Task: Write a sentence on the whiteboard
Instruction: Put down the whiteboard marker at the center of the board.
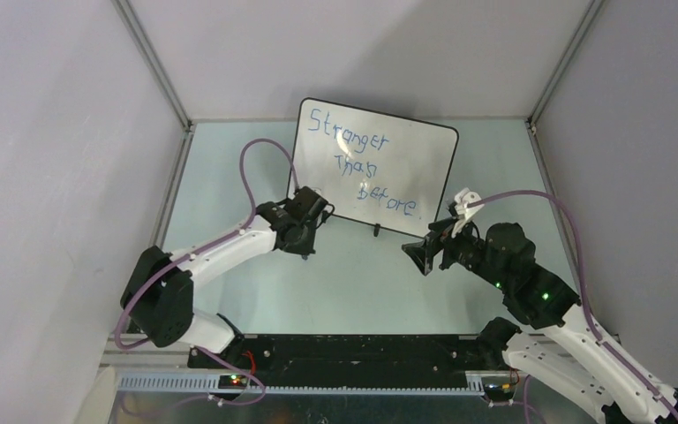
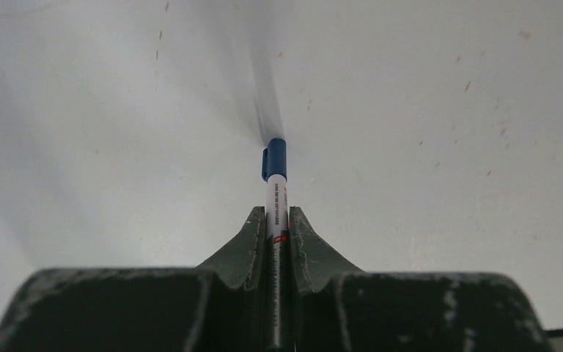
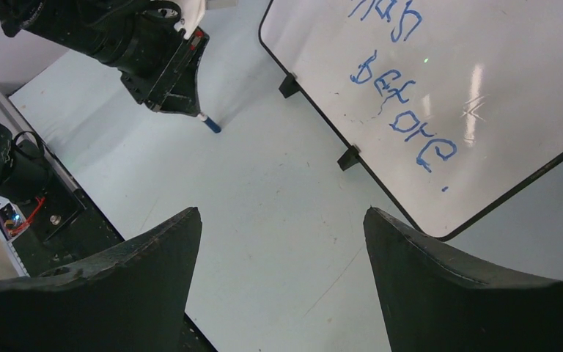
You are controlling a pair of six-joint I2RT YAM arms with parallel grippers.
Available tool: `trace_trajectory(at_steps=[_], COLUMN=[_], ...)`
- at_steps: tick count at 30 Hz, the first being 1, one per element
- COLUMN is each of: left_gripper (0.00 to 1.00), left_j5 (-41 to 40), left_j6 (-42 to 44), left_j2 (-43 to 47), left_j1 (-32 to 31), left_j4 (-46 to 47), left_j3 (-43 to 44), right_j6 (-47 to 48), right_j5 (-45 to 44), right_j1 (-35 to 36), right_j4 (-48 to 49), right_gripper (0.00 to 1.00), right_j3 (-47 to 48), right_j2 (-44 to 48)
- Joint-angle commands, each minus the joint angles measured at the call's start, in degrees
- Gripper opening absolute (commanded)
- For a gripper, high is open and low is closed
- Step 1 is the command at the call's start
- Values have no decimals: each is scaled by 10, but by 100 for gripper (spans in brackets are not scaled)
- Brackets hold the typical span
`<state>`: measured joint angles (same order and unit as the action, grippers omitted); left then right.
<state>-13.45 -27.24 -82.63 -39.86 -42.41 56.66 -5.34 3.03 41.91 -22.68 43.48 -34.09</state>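
The whiteboard (image 1: 424, 155) stands tilted at the back of the table, and its blue sentence (image 1: 353, 146) reads "Stranger Than Before." In the right wrist view the whiteboard (image 3: 513, 88) shows the sentence's last words (image 3: 403, 117). My left gripper (image 1: 307, 249) hangs just off the board's lower left corner, pointing down at the table. It is shut on a white marker (image 2: 276, 194) whose blue end sits close to the table top; contact cannot be told. My right gripper (image 3: 282, 213) is open with nothing between its fingers, in front of the board's lower right corner (image 1: 419, 252).
The board rests on two small black feet (image 3: 349, 158). Grey walls with metal corner posts (image 1: 154, 62) close the table on three sides. A black base rail (image 1: 344, 353) runs along the near edge. Purple cables (image 1: 256, 155) loop above both arms.
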Motion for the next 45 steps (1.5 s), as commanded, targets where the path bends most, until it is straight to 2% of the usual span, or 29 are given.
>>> trace_trajectory(at_steps=[1, 7, 9, 12, 15, 19, 21, 26, 31, 32, 34, 35, 36, 37, 39, 45], left_gripper=[0, 0, 0, 0, 0, 0, 0, 0, 2, 6, 31, 57, 68, 89, 98, 99], left_j5=[-3, -70, -100, -116, -66, -12, -5, 36, 57, 60, 48, 38, 32, 16, -5, -60], left_j6=[-31, -50, -61, -85, -105, -175, -207, -274, -335, -339, -354, -357, -355, -345, -325, -287], left_j2=[-31, 67, 133, 197, 270, 295, 289, 257, 208, 199, 196, 198, 205, 210, 225, 279], left_j1=[-3, 3, 20, 83, 149, 223, 248, 315, 327, 328, 328, 328, 328, 328, 328, 328], left_j4=[30, -35, -37, -9, 104, 241, 293, 410, 487, 493, 467, 455, 436, 397, 349, 258], left_j3=[-41, -19, -20, -60, -144, -224, -249, -295, -334, -337, -336, -331, -324, -318, -297, -249], right_j6=[-16, -27, -37, -60, -85, -160, -196, -203, -194, -195, -199, -202, -203, -203, -204, -240], right_j5=[11, 5, -4, -8, -9, 34, 35, 6, 4, 5, 7, 6, 4, -2, -15, -133], right_j1=[-8, -22, -25, -25, -27, -22, -13, -5, -6, -6, -6, -6, -6, -6, -7, -27], right_j4=[1, 3, 7, 17, 14, 36, 37, 24, 29, 30, 29, 26, 24, 21, 16, -40], right_gripper=[85, 86, 86, 86, 84, 81, 82, 83, 84, 84, 85, 85, 85, 86, 87, 94], right_j3=[-4, -6, -12, -27, -39, -77, -93, -104, -104, -104, -103, -103, -103, -103, -103, -85], right_j2=[14, 31, 42, 70, 93, 115, 126, 163, 181, 180, 177, 177, 177, 177, 177, 149])
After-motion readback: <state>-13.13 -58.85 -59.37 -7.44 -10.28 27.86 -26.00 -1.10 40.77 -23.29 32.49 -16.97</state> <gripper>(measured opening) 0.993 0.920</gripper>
